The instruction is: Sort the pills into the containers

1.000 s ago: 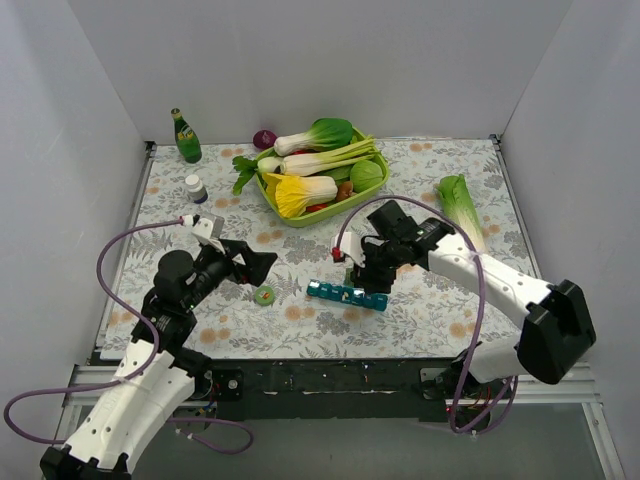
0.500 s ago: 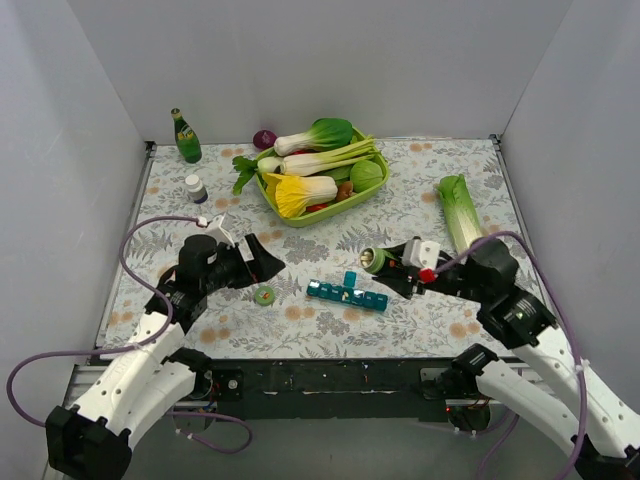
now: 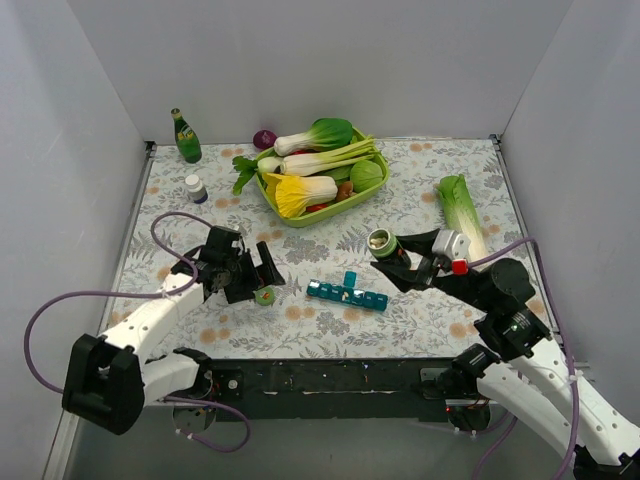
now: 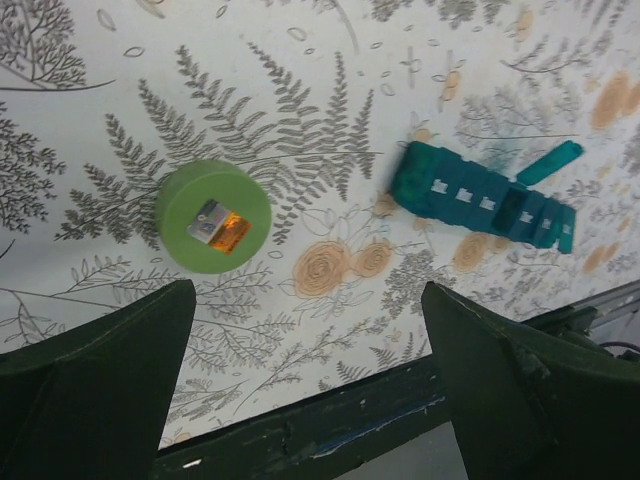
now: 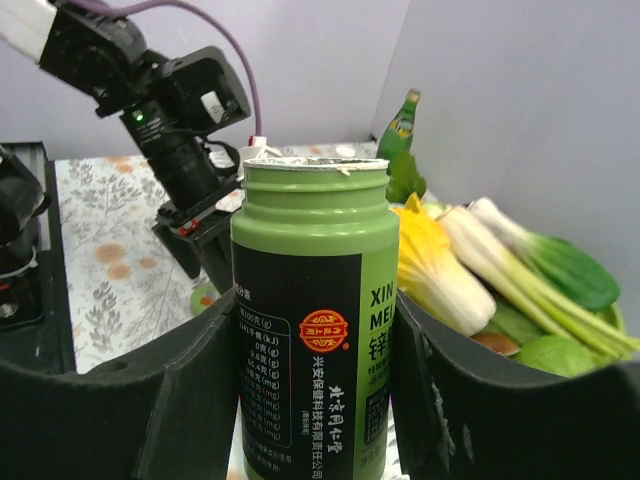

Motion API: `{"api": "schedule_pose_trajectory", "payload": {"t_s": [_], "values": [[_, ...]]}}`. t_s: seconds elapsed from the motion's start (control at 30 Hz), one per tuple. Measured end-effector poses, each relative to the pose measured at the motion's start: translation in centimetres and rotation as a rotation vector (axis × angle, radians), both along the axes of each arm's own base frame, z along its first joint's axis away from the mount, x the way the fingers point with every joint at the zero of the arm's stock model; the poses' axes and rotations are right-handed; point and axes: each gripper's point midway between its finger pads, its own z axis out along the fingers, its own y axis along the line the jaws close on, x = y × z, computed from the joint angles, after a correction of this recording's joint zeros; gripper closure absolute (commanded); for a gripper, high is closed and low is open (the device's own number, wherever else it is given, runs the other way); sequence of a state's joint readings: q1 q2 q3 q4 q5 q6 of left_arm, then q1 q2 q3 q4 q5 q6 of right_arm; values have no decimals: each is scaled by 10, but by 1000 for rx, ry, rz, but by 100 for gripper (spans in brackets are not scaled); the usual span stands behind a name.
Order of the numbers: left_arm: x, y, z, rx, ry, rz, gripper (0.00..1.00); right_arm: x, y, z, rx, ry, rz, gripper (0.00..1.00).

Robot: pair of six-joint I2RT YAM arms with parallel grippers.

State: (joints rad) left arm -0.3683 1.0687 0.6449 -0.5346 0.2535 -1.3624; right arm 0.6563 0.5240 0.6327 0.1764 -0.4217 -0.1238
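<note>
Right pincer [image 3: 392, 250] here, jaws about halfway apart and clamped on the body of the green bottle [image 5: 315, 330]. The bottle is uncapped, with its open mouth showing in my wrist view. Inside I can see white pills from above.

The containers [image 3: 347, 295] lie on the table below and on the near side of the bottle. Their long axis runs left to right across my front, with the right end a shade nearer to me. One lid [image 3: 350, 279] stands open around the middle of the strip. From above, the bottle hangs just beyond the strip, right of that open lid, with its mouth turned upwards. So the pour has to come back towards me and a little leftward, square across the long axis, into one small cell.

My left arm is clearly the nearer one. My left pincer [image 3: 257, 278] is spread as wide as it goes and grips nothing. It hovers off the strip's left end, over the loose green cap [image 4: 213, 216].

Compared with a second ago, my right pincer was down at the strip's right half and is now raised clear of it with the bottle. The left one has come down over the cap. The strip itself has not shifted.
</note>
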Motion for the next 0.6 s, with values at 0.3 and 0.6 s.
{"api": "schedule_pose_trajectory", "payload": {"t_s": [0.3, 0.6], "values": [[4, 14, -43, 211, 162, 8, 5, 1, 2, -39, -21, 93, 3, 99], [0, 14, -65, 362, 205, -35, 21, -3, 0, -38, -5, 96, 5, 99]]}}
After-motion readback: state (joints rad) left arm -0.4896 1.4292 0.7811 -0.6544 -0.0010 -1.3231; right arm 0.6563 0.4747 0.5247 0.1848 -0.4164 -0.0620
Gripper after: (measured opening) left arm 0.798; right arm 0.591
